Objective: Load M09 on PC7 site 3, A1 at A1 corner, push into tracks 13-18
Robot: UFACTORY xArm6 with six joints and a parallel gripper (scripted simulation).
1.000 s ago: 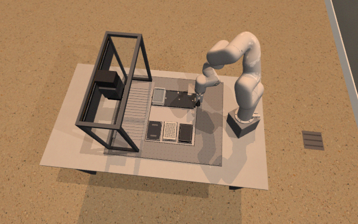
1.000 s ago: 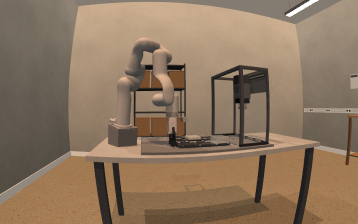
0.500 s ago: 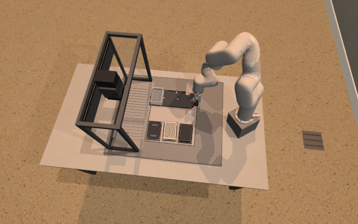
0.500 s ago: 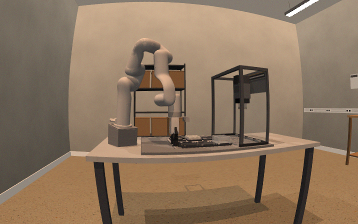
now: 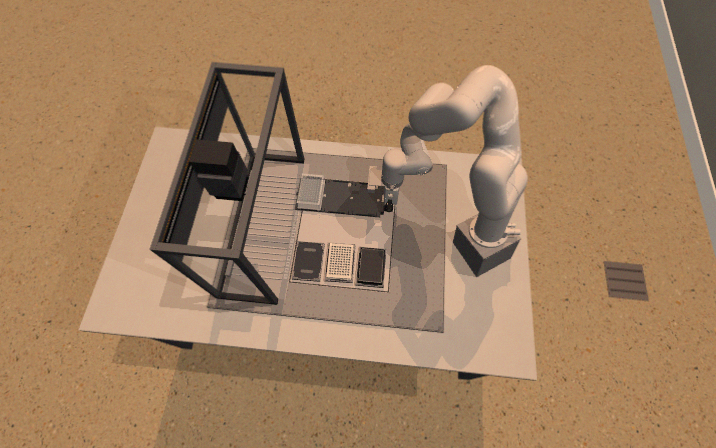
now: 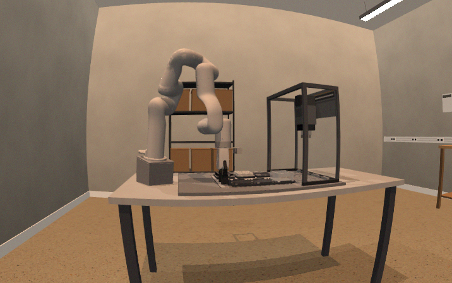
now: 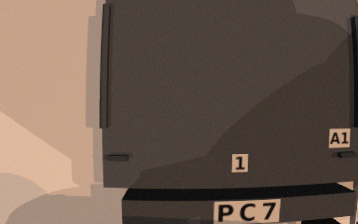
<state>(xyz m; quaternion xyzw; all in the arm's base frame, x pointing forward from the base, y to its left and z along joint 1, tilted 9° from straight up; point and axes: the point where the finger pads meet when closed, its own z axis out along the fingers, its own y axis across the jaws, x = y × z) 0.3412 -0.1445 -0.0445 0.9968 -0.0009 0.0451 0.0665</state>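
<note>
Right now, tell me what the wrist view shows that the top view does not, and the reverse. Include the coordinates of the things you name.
Only the wrist view: the readable labels "PC7" (image 7: 247, 211), "1" (image 7: 240, 163) and "A1" (image 7: 339, 138).
Only the top view: M09 (image 5: 310, 191) (image 6: 281, 175) at the carrier's rail end, M06 (image 5: 339, 261) (image 6: 243, 173) in its nest, and the instrument's dark frame (image 5: 258, 162) (image 6: 304, 150).
Both: the dark carrier (image 5: 340, 203) (image 6: 259, 181) (image 7: 225, 90), its site 1 empty.

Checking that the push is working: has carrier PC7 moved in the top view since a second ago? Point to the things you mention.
Yes; PC7 (image 5: 343, 200) (image 6: 246, 182) (image 7: 225, 100) has slid slightly toward the dark gantry frame (image 5: 196, 249) (image 6: 304, 133), which stands fixed.
</note>
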